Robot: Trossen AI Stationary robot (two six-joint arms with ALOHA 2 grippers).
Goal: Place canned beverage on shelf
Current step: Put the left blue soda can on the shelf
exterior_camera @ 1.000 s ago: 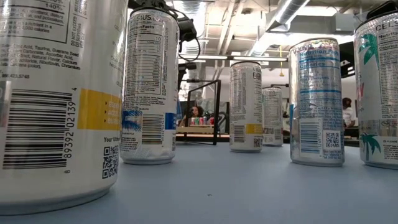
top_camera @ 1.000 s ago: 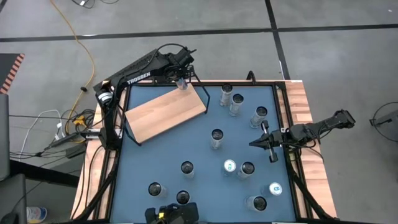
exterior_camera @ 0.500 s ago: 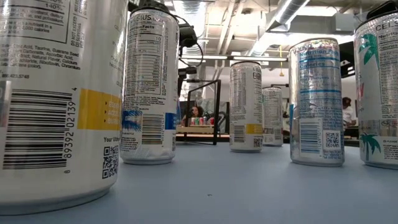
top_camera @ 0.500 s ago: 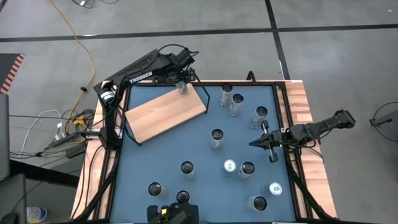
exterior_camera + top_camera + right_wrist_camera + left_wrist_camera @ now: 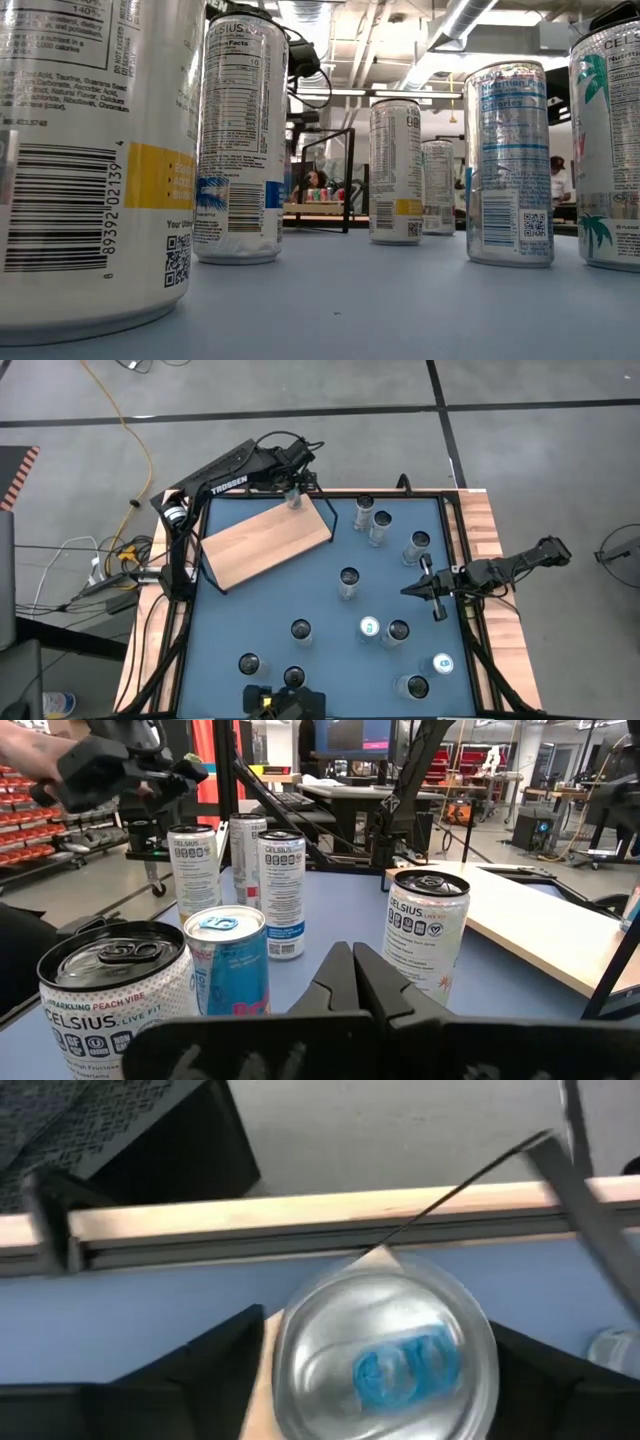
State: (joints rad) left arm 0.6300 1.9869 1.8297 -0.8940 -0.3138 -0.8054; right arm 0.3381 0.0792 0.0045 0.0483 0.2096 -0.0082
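Observation:
The shelf (image 5: 265, 540) is a pale-wood board lying at the table's far left, with a thin black wire frame (image 5: 322, 500) at its far right end. A silver can with a blue tab (image 5: 293, 499) stands upright on the shelf's far right corner. My left gripper (image 5: 293, 491) reaches down over it from the far side and is open. In the left wrist view its fingers (image 5: 225, 1360) stand on either side of the can top (image 5: 385, 1345), with a strip of wood showing between one finger and the can. My right gripper (image 5: 408, 590) waits shut at the table's right side.
Several more cans stand on the blue tabletop (image 5: 250, 610): three close to the shelf's right (image 5: 363, 508), one mid-table (image 5: 347, 580), and others toward the near edge (image 5: 300, 628). Wooden rails (image 5: 488, 560) border the table. In the low view, cans (image 5: 240, 140) stand close to the camera.
My left gripper has rolled a little about its own axis above the can and has otherwise stayed in place. The can stands upright on the shelf's corner as before.

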